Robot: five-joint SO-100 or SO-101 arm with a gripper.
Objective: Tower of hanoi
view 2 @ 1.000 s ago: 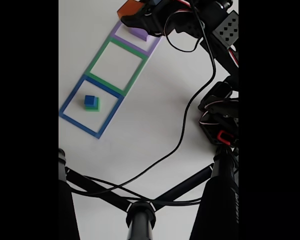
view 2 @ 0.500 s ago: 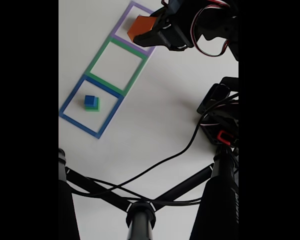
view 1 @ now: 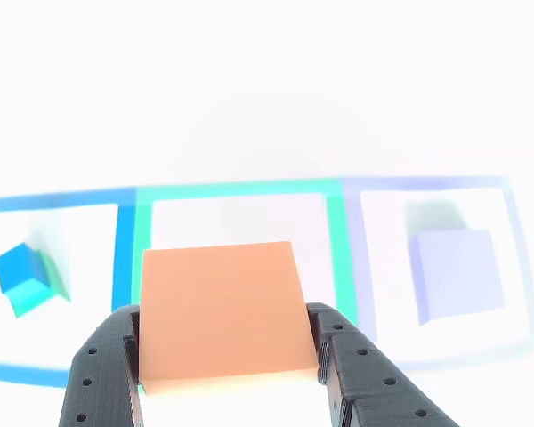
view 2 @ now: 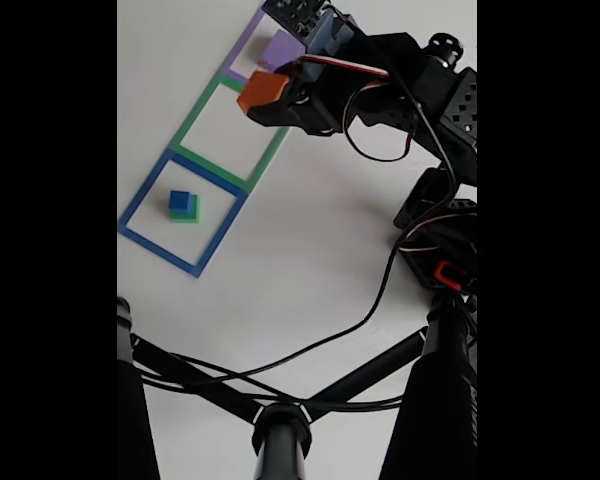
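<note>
The orange block (view 1: 221, 313) is being gripped between both jaws of the claw (view 1: 222, 374) and is being carried clear of the worktop (view 2: 310, 250), over the green outline (view 2: 230, 130). The purple block (view 2: 283, 47) is lying alone in the purple outline (view 2: 242, 62). The blue cube (view 2: 180, 200) is being borne on the green block (view 2: 188, 212) within the blue outline (view 2: 180, 212). Progress is being judged as partial: the two small blocks are stacked at one end, the orange is in transit, and the purple is not yet being moved.
</note>
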